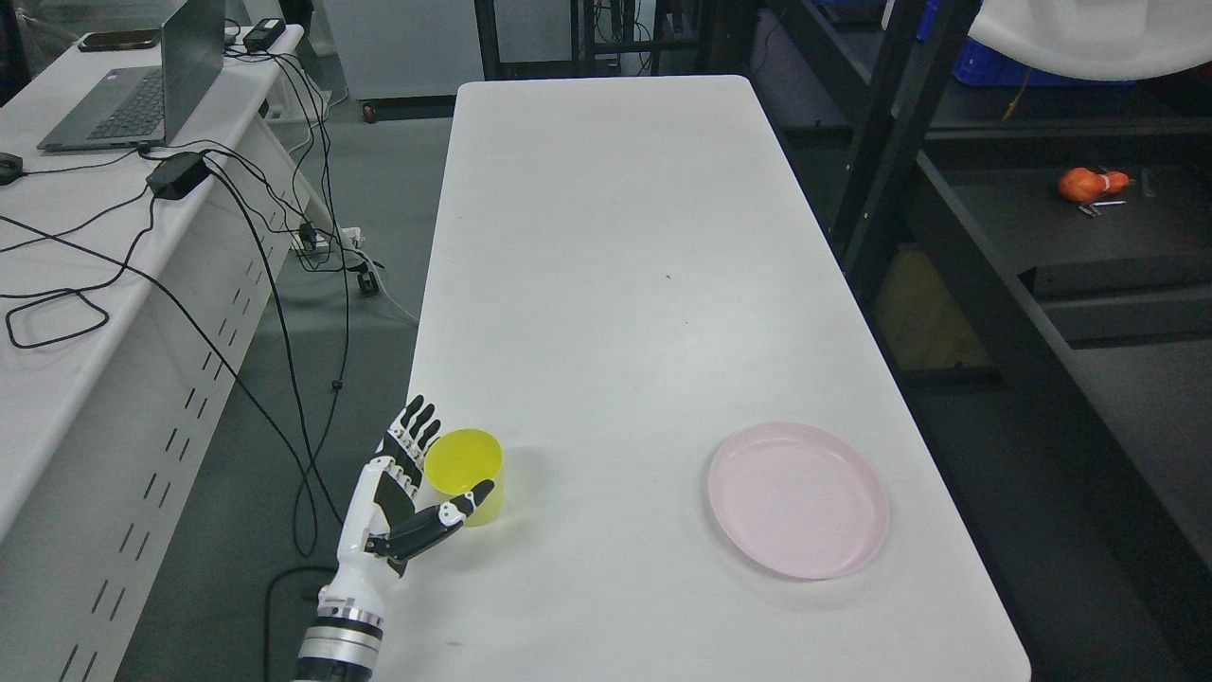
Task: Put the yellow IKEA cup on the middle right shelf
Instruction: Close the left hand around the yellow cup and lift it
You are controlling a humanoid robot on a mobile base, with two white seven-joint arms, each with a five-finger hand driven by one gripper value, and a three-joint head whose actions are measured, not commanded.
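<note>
A yellow cup stands upright on the white table near its front left edge. My left hand is right beside it on its left, fingers spread and straight behind the cup, thumb reaching across the cup's front. The hand is open and does not close on the cup. The dark metal shelf unit stands to the right of the table. The right arm does not show.
A pink plate lies on the table's front right. An orange object lies on a shelf board at the right. A white desk with a laptop and several cables stands at the left.
</note>
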